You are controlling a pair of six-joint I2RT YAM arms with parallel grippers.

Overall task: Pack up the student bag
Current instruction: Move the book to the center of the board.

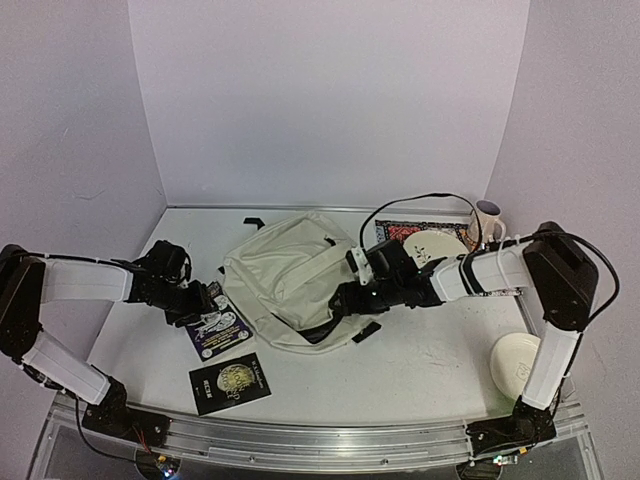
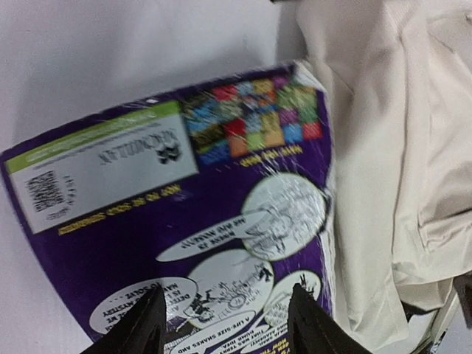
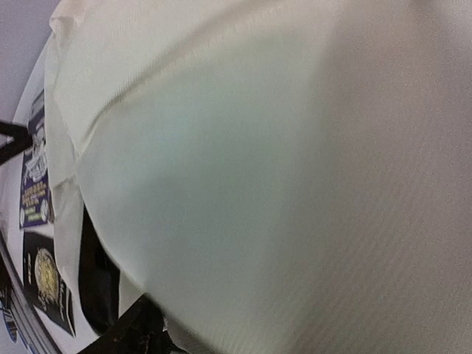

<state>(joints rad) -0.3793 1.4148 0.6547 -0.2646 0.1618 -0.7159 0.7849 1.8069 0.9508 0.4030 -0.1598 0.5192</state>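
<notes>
The left pincer (image 2: 225, 296) hangs over a purple book (image 2: 169, 221), its two dark fingers (image 2: 147, 324) set moderately apart. The glossy cover shows in the gap between them. The tips look to be at or just above the cover, not clamped on it. The book is a thin, flat paperback with a shiny wrapped surface, a grid of bright coloured squares, white cartoon bubbles and a pale label with a barcode. Its right edge meets the bag (image 2: 383, 184).

The right pincer (image 1: 345, 300) is at the near edge of the bag, by the dark mouth of its opening. From its own camera the cream cloth fills almost everything, and only one black finger (image 3: 136, 332) shows low down against the fabric. I cannot tell how wide this pincer stands, or whether it pinches the cloth.

The bag (image 1: 285, 275) lies slumped in the middle of the white table (image 1: 420, 370), between the two arms. It is soft, cream woven fabric, rumpled, with black trim.

A black book (image 1: 230, 382) with a gold round emblem lies nearer, apart from the bag. To the right are a patterned mat (image 1: 395, 230), a round pale plate (image 1: 435, 245), a mug (image 1: 488, 222) and a smooth white dish (image 1: 515, 360).
</notes>
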